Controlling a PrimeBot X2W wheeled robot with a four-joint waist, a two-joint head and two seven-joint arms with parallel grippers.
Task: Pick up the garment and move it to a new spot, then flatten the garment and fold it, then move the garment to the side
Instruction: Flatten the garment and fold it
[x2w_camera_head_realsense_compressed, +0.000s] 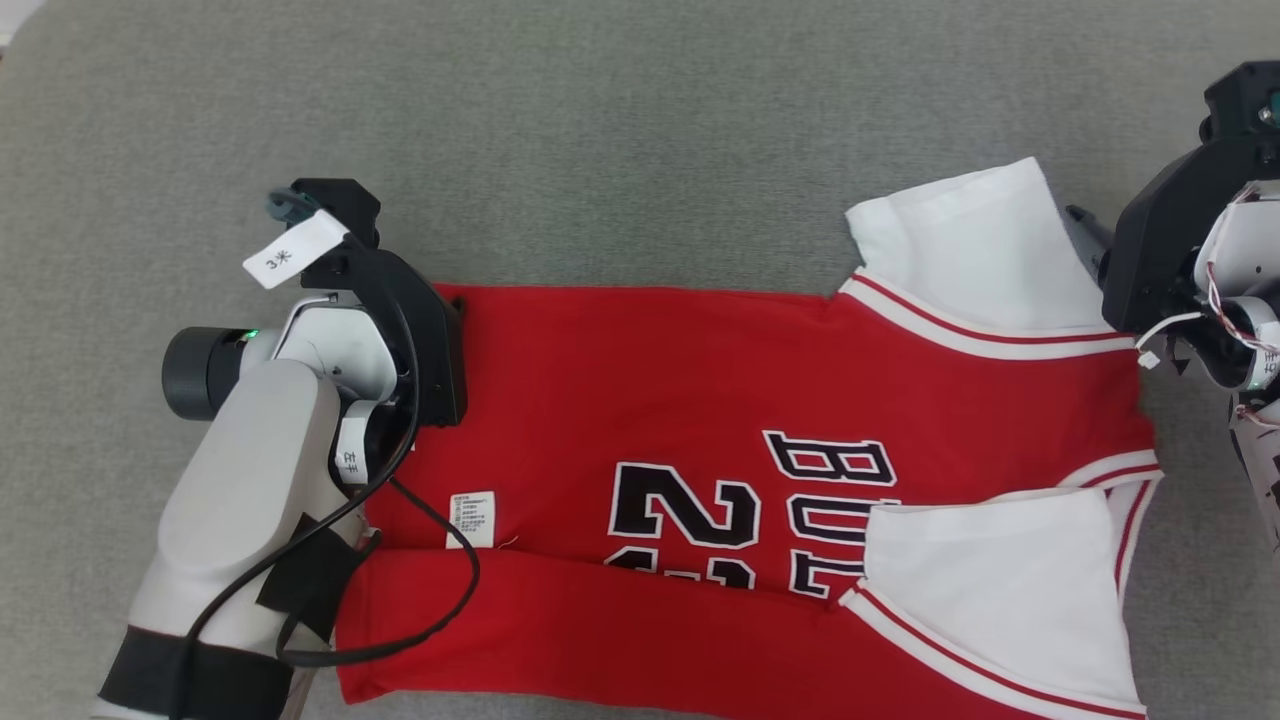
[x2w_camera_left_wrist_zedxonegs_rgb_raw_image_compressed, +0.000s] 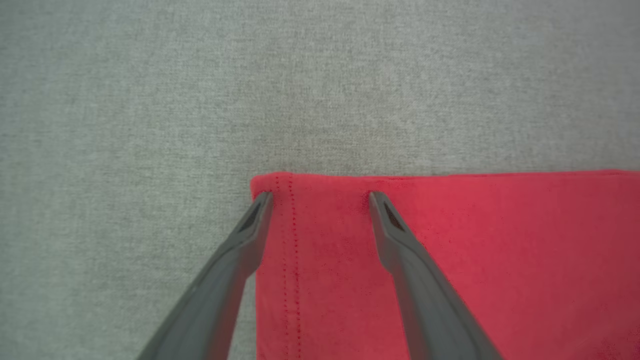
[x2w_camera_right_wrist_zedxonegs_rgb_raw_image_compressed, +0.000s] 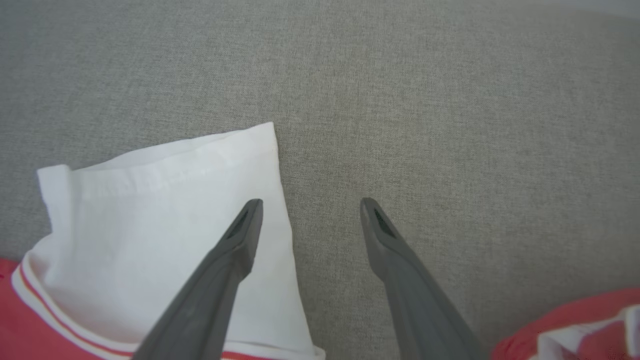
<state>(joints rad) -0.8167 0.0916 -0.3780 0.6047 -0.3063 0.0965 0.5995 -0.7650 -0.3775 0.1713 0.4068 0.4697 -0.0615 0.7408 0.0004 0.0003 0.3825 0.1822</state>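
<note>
Across the grey woven fabric surface (x2w_camera_head_realsense_compressed: 600, 130) lies the red short-sleeved jersey with white sleeves and black lettering (x2w_camera_head_realsense_compressed: 700, 380), spread flat with its near long edge folded over onto the front; its hem points to the robot's left, its sleeves to the right; the near white sleeve (x2w_camera_head_realsense_compressed: 985, 560) is folded onto the chest; the far white sleeve (x2w_camera_head_realsense_compressed: 975, 250) lies out on the surface; the left gripper (x2w_camera_left_wrist_zedxonegs_rgb_raw_image_compressed: 320, 196) hangs over the far hem corner, jaws spread wide, pinching nothing; the right gripper (x2w_camera_right_wrist_zedxonegs_rgb_raw_image_compressed: 311, 201) is likewise spread and empty, one finger (x2w_camera_right_wrist_zedxonegs_rgb_raw_image_compressed: 235, 245) above the far sleeve's edge, the other above bare surface.
</note>
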